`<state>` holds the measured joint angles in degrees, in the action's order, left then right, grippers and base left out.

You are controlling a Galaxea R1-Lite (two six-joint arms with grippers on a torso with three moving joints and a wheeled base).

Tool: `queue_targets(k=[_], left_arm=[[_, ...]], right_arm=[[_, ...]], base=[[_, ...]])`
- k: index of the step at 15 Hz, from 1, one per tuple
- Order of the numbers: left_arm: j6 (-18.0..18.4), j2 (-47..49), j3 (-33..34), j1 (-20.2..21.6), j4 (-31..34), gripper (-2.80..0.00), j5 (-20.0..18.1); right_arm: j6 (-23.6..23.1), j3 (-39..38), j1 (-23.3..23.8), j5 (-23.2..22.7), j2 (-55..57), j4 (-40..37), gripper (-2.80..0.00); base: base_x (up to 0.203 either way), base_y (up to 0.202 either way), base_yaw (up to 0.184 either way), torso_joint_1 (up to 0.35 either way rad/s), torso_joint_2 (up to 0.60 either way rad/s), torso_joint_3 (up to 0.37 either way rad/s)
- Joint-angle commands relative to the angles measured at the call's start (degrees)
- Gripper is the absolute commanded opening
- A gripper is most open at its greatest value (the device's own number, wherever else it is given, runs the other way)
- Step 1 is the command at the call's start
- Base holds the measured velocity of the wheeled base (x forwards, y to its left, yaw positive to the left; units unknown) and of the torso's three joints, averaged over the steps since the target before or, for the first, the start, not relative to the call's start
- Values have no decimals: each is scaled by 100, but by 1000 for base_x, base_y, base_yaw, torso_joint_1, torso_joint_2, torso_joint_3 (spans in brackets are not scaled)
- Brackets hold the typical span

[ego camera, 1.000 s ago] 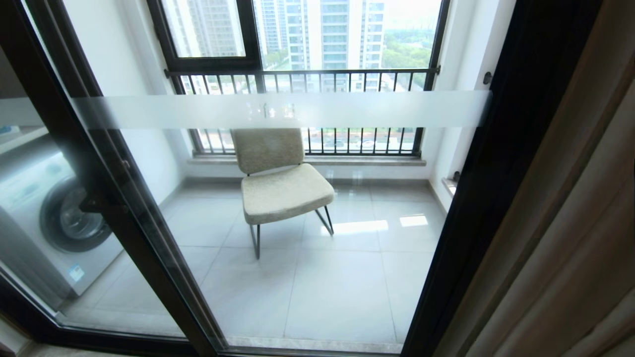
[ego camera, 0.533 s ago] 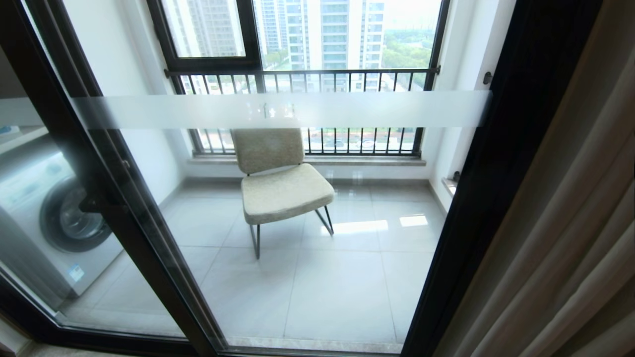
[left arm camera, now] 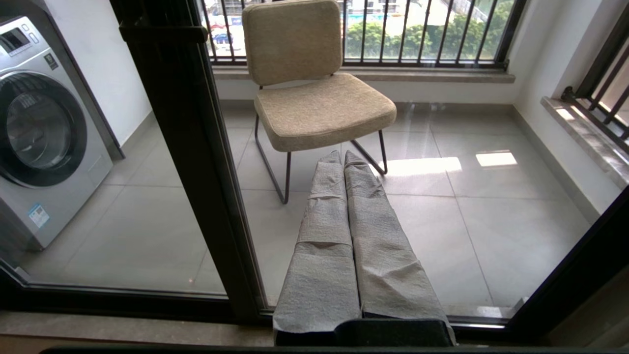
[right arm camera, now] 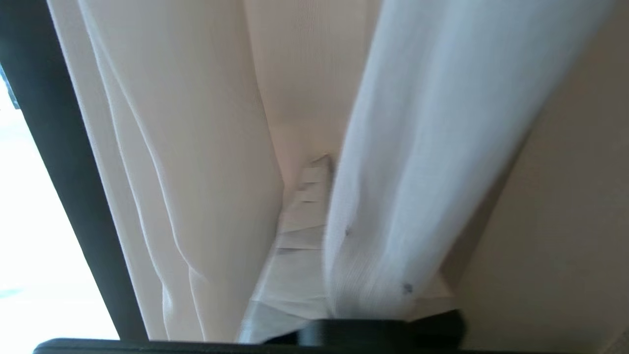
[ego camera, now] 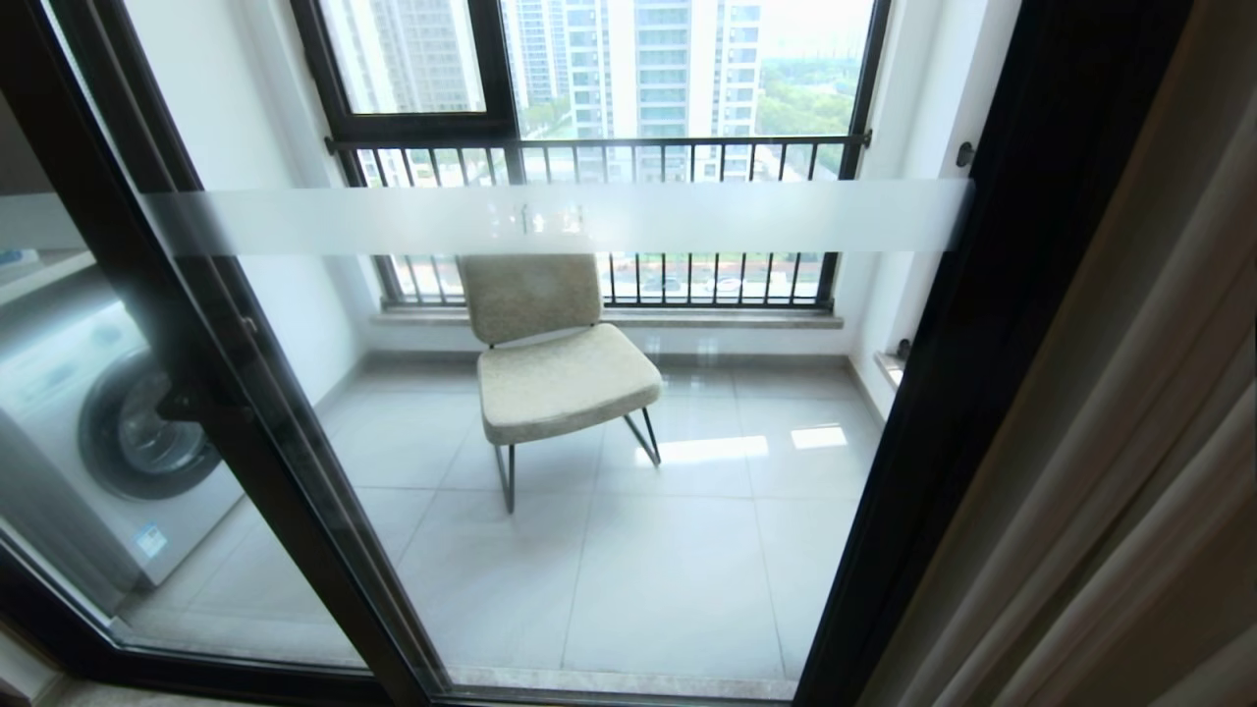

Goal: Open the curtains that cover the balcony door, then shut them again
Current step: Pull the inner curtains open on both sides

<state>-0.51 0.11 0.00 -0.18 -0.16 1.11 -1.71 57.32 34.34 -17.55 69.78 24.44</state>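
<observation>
The balcony door (ego camera: 609,550) stands fully uncovered, its frosted band (ego camera: 687,216) clear right across, with the chair (ego camera: 560,373) and the washing machine (ego camera: 108,432) in plain sight through the glass. So the opening half looks done. The curtains (ego camera: 1129,442) are gathered off to the right of the frame, and that is where the change is: over the last second the beige folds have rippled, fanned into sharper pleats, and are now settling into smoother, flatter lines while nothing else in the room has shifted. Something out there is working the cloth, and it has to be the right gripper (right arm camera: 334,167), buried in the bunch. A fold of white sheer (right arm camera: 417,147) runs straight down between its fingers to the palm, heavier beige cloth hangs just beyond them on both sides, and the dark door frame is off to one side. One cloth-wrapped finger (right arm camera: 300,231) shows beside the sheer and the other is hidden behind it, so I cannot tell whether the fold is pinched or let go. My guess is a regrip before the pull back across the glass. The left gripper (left arm camera: 344,162) sits parked low, fingers pressed together on nothing, with the glass just ahead of their tips and the chair beyond.
</observation>
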Motion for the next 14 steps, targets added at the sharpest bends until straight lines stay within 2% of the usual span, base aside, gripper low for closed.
queue_targets(k=[1,7,14], left_arm=[[-2,-2,0,1,-2,-280,3],[-2,-2,0,1,-2,-280,3],[-2,-2,0,1,-2,-280,3]], right_arm=[[1,-78,2,-4,-127,16,0],[-5,-330,2,5,-653,7,0],[-30,-1596,2,23,-2206,-45,0]], base=[[0,0,0,0,0,0],[0,0,0,0,0,0],[0,0,0,0,0,0]])
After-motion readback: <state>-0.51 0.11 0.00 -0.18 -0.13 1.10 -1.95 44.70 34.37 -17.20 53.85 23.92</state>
